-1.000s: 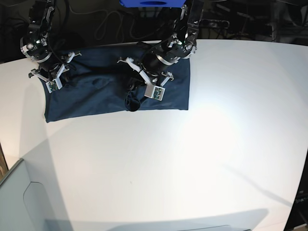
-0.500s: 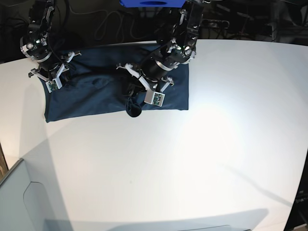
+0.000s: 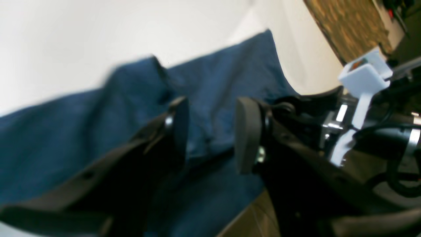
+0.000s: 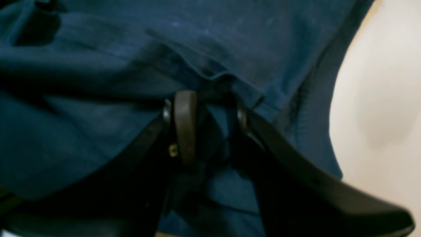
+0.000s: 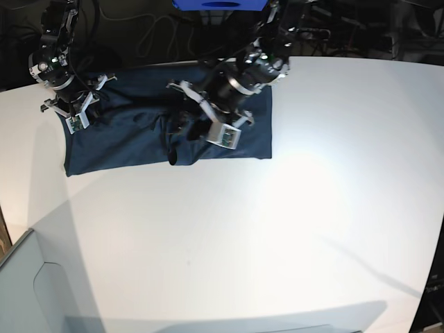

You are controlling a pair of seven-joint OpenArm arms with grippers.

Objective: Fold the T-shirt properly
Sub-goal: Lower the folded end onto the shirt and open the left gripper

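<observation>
Table: white top, the largest thing in the base view; bare over its near half and right side.
T-shirt: dark navy, lying flat as a wide folded band at the far left part of the table, its left end near the table's left edge; a small bunched fold sticks out at its near edge.
Left arm: reaches from the far edge down over the middle of the T-shirt.
Right arm: stands over the T-shirt's far left corner.
Left gripper: fingers spread, a clear gap between the pads, nothing between them; blue cloth lies beneath and beyond.
Right gripper: fingers close together, pinching a folded edge of the T-shirt.
Base view only: whole outline of the garment and both arms at once.
Left wrist view only: the gap between the spread fingers, a raised corner of cloth, and a white mount on the other arm.
Right wrist view only: the hem seam caught between the pads, with table showing pale at the right.
Containers: a blue box at the far edge; contents cannot be told.
</observation>
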